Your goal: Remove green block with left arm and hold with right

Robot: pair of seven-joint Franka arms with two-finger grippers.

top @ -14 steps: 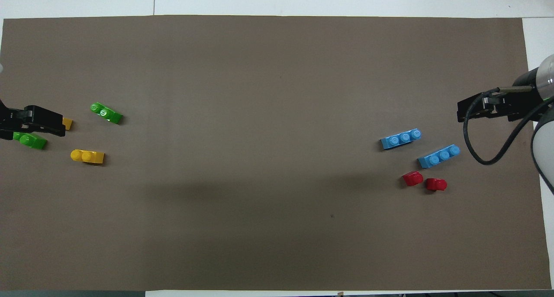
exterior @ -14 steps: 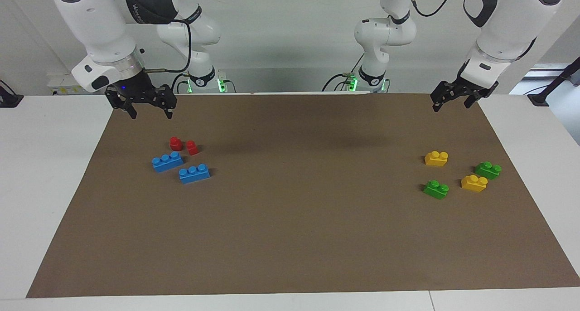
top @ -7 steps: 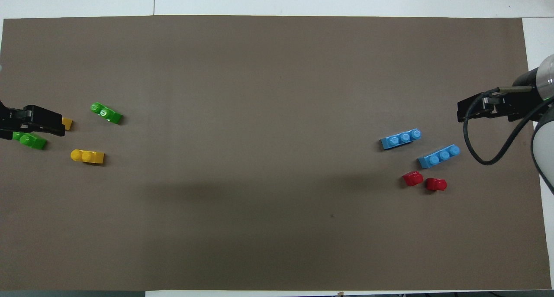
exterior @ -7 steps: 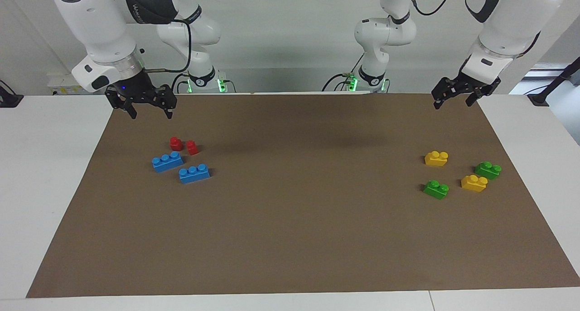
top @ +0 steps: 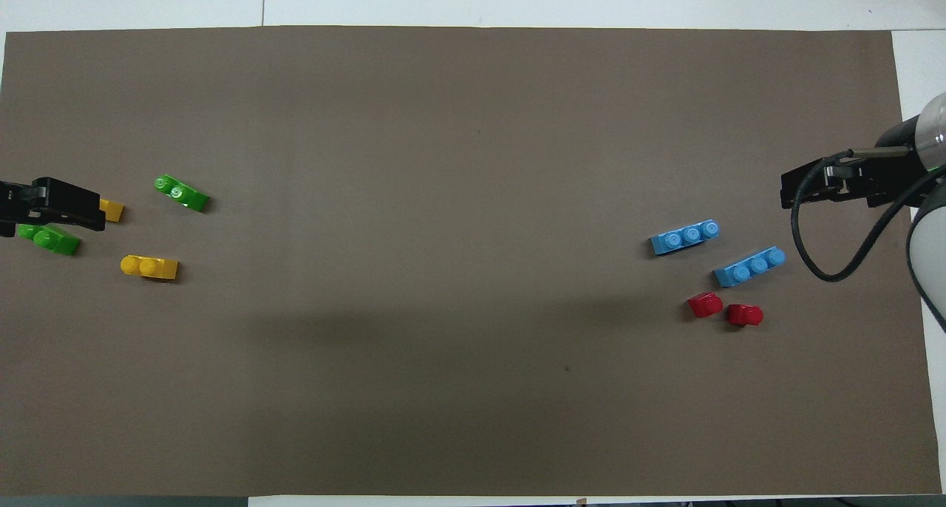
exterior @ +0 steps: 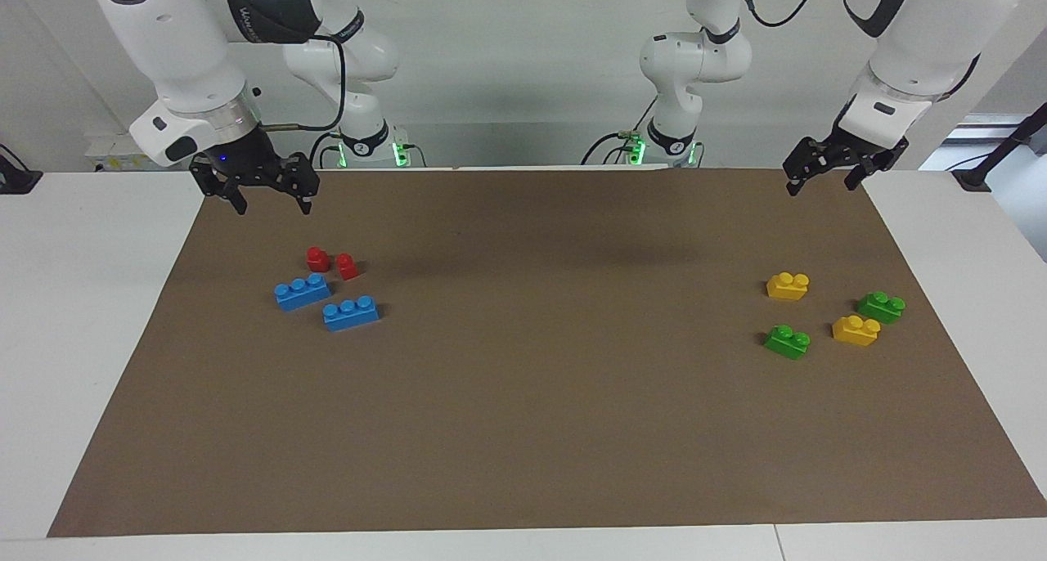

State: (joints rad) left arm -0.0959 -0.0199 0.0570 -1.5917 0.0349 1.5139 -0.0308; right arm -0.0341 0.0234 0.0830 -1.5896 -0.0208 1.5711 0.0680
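Observation:
The bright green block (exterior: 788, 342) (top: 181, 193) lies on the brown mat (exterior: 523, 430) at the left arm's end, studs up. A darker green two-stud brick (exterior: 881, 307) (top: 50, 240) lies beside it, closer to the table's end. My left gripper (exterior: 820, 186) is open and empty, up in the air over the mat near the green and yellow bricks, apart from every brick. In the overhead view my left gripper (top: 46, 205) covers part of the darker green brick and of a yellow brick. My right gripper (exterior: 272, 208) (top: 797, 189) is open and empty, and waits above the mat near the red bricks.
Two yellow two-stud bricks (exterior: 788, 285) (exterior: 856, 329) lie among the green ones. Two blue three-stud bricks (exterior: 302, 291) (exterior: 351, 312) and two small red bricks (exterior: 317, 258) (exterior: 347, 266) lie at the right arm's end.
My left gripper has drifted slightly up, still open. The right arm and all the bricks have not moved.

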